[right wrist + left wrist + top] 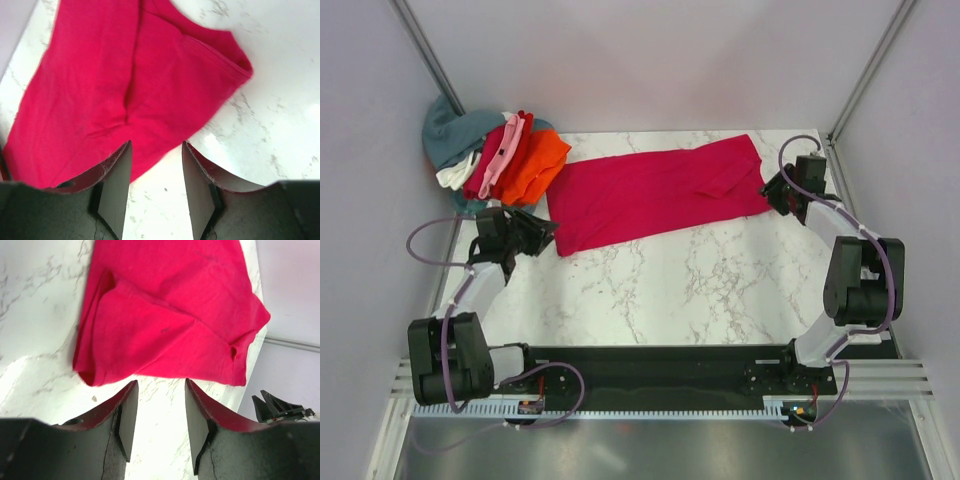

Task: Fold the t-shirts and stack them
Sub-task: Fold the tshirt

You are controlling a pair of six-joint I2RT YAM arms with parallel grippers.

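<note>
A crimson-magenta t-shirt lies folded into a long band across the far half of the marble table. My left gripper is at its left end, open, with bare marble between the fingers and the cloth's edge just beyond the tips. At the shirt's right end my right gripper is open too, empty, and the shirt's hem lies ahead of its left finger. A pile of other t-shirts in orange, red, pink, white and teal-grey sits at the far left corner.
Grey walls close the table at the back and both sides. The black rail with the arm bases runs along the near edge. The right arm's body stands at the table's right edge.
</note>
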